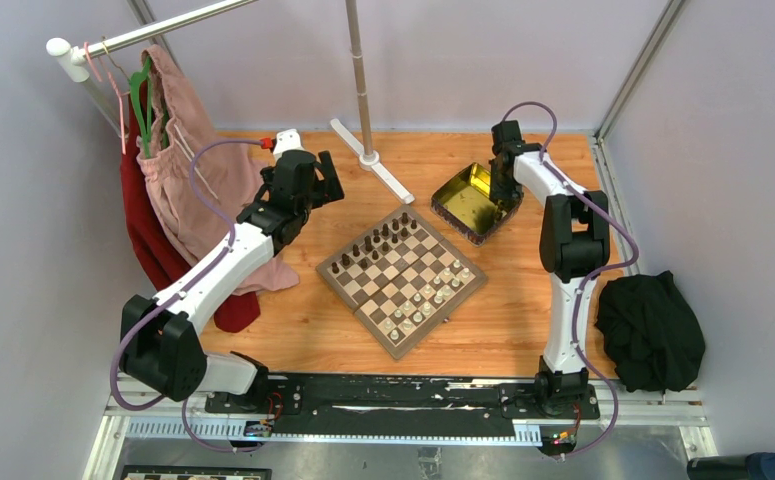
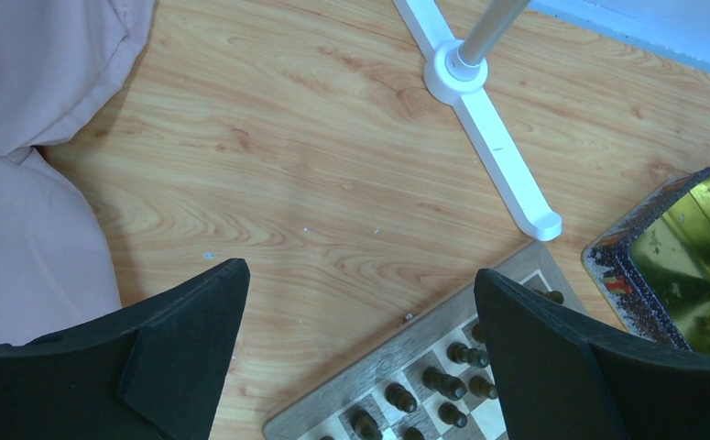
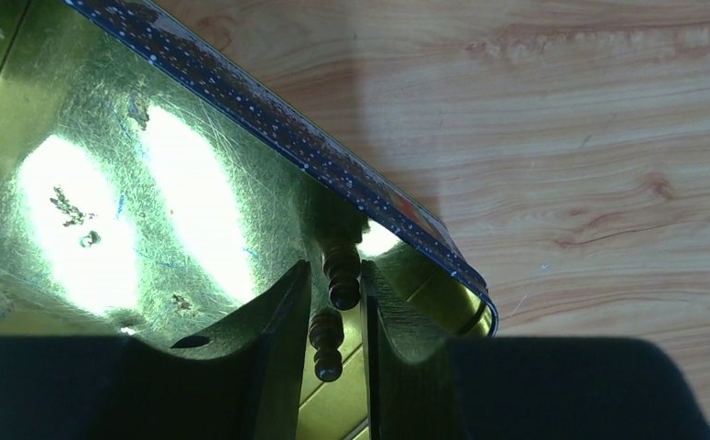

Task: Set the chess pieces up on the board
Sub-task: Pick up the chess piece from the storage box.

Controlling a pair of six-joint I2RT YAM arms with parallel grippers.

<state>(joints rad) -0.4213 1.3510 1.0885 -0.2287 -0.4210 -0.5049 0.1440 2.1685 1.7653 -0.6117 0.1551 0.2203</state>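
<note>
The board (image 1: 401, 281) is checked dark brown and cream inside a brown border. The dark chess pieces (image 1: 371, 245) along its far-left edge are deep brown, and the pale chess pieces (image 1: 431, 296) along the near-right are cream. The tin (image 1: 463, 205) gleams yellow-gold inside, its rim dark with white speckles. The worktop (image 1: 523, 310) is warm orange wood grain, with a pink garment (image 1: 203, 190) and a red garment (image 1: 153, 250) at its left edge and a black cloth (image 1: 651, 335) at its right.

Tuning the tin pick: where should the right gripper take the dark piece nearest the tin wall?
Pinch the dark piece across its ribbed stem from above. It lies flat on the tin floor beside the wall, lengthwise along the right gripper gap; a sideways approach looks blocked.
</note>
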